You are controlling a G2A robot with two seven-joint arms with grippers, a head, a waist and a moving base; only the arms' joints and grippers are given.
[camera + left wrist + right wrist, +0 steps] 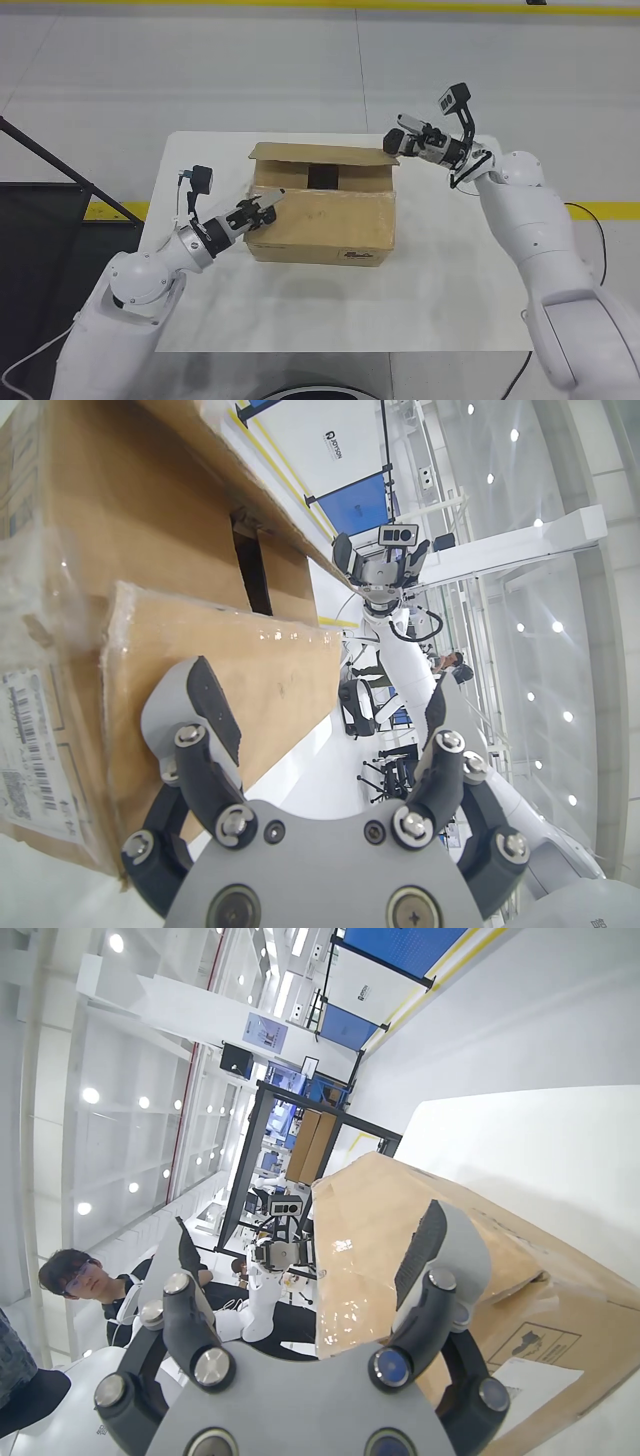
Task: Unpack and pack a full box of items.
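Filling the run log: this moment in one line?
box on table, partly open | left gripper open at near flap | right gripper open at far flap

The cardboard box (325,215) sits on my white table (450,300), top flaps mostly folded over, with a dark gap (322,177) toward the far side. My left gripper (268,207) is at the box's left edge. My right gripper (395,133) is at its far right corner, fingers seemingly parted.

Grey floor (200,60), yellow line (300,4) (far edge); ceiling spotlights (538,522); blue panels (345,1025).
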